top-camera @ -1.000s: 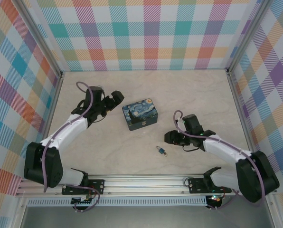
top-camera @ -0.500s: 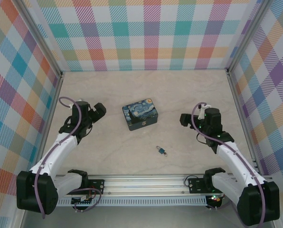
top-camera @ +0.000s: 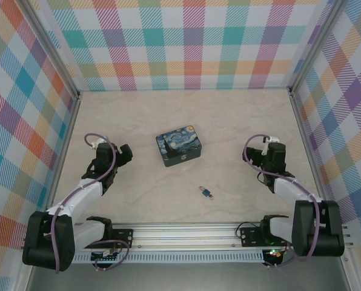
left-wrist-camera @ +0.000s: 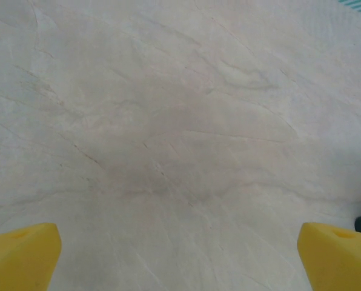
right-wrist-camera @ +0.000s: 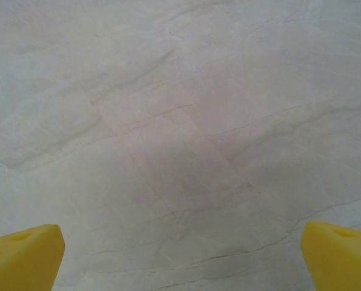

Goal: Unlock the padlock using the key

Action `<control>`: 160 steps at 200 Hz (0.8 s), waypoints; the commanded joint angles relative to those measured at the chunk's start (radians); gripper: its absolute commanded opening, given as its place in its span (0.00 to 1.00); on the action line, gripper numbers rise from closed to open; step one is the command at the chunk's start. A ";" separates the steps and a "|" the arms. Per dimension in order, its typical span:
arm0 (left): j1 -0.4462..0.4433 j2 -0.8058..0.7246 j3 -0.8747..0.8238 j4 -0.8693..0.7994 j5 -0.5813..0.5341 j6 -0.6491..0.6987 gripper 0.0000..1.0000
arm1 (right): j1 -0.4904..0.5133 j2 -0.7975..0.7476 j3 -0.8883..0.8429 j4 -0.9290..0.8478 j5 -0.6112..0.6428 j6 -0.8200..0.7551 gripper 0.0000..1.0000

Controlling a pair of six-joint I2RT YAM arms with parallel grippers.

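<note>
Both arms had pulled back toward their own sides since the earlier frame, while the padlock [top-camera: 205, 192] had not shifted. It lay on the bench [top-camera: 241, 115] near the front edge, a little right of centre, with its long axis running diagonally from far-left to near-right. The key [top-camera: 211, 196] was a dark sliver at its near-right end, touching it; I could not tell whether it was seated in the lock. The tin [top-camera: 179, 146] sat apart, farther back and to the left. From the right fingers [top-camera: 270, 154] the padlock lay nearer the front and to the left; from the left fingers [top-camera: 123, 154], nearer the front and well to the right. I judged the right arm somewhat closer. Both wrist views showed the fingers spread wide over bare bench, holding nothing.
</note>
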 commanded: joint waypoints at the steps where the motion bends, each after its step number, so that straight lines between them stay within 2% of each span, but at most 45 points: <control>1: 0.020 0.026 0.031 0.127 -0.035 0.077 1.00 | -0.009 0.038 -0.016 0.241 -0.060 -0.060 1.00; 45: 0.020 0.076 0.044 0.171 -0.046 0.212 1.00 | -0.010 0.142 -0.033 0.476 -0.122 -0.101 1.00; 84: 0.022 0.145 -0.012 0.288 -0.020 0.276 1.00 | -0.010 0.339 -0.081 0.767 -0.130 -0.109 1.00; 115: 0.021 0.197 -0.045 0.379 0.021 0.282 1.00 | -0.010 0.331 0.045 0.507 -0.163 -0.130 1.00; 132: 0.022 0.216 -0.026 0.364 0.038 0.293 1.00 | -0.011 0.333 0.040 0.519 -0.168 -0.129 1.00; 160: 0.022 0.258 -0.017 0.433 0.041 0.319 1.00 | -0.011 0.333 0.039 0.523 -0.167 -0.131 1.00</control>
